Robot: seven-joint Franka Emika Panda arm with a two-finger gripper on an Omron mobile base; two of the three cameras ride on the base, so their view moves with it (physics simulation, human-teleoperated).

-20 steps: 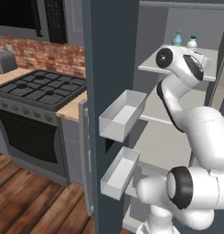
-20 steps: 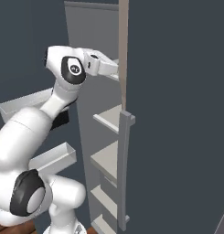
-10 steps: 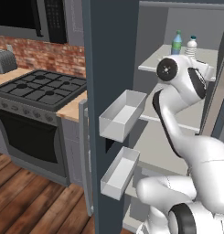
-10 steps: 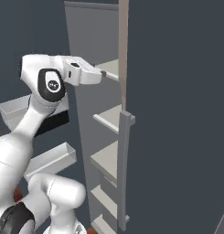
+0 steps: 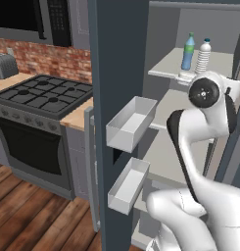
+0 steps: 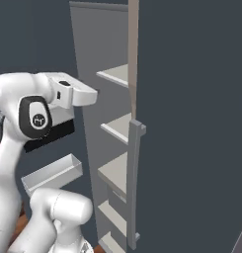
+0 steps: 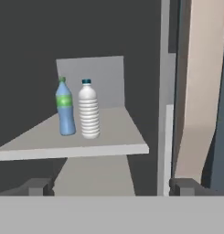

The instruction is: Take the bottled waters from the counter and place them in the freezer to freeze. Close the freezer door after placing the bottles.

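Note:
Both bottled waters stand upright side by side on an upper shelf (image 7: 115, 132) of the freezer (image 5: 163, 34): the blue one with a green cap (image 7: 64, 109) (image 5: 188, 52) and the clear one with a blue cap (image 7: 89, 110) (image 5: 204, 57). My gripper (image 7: 112, 186) is open and holds nothing, its fingertips (image 7: 38, 186) wide apart. It hangs in front of that shelf's edge and slightly below it, well short of the bottles. The freezer door (image 5: 119, 73) stands open, with white bins (image 5: 131, 122) on its inner side. A strip of the counter (image 5: 78, 114) lies beside the stove.
A black gas stove (image 5: 38, 95) with its oven stands left of the open door, a toaster (image 5: 4, 64) behind it and a microwave (image 5: 31, 19) above. A slate panel with a long bar handle (image 6: 135, 178) bounds the freezer opening on the right. My arm fills the space before the lower shelves (image 6: 115, 173).
My hand has drawn back and down from the upper shelf, away from the freezer opening. The bottles stay on the shelf and the jaws stay wide.

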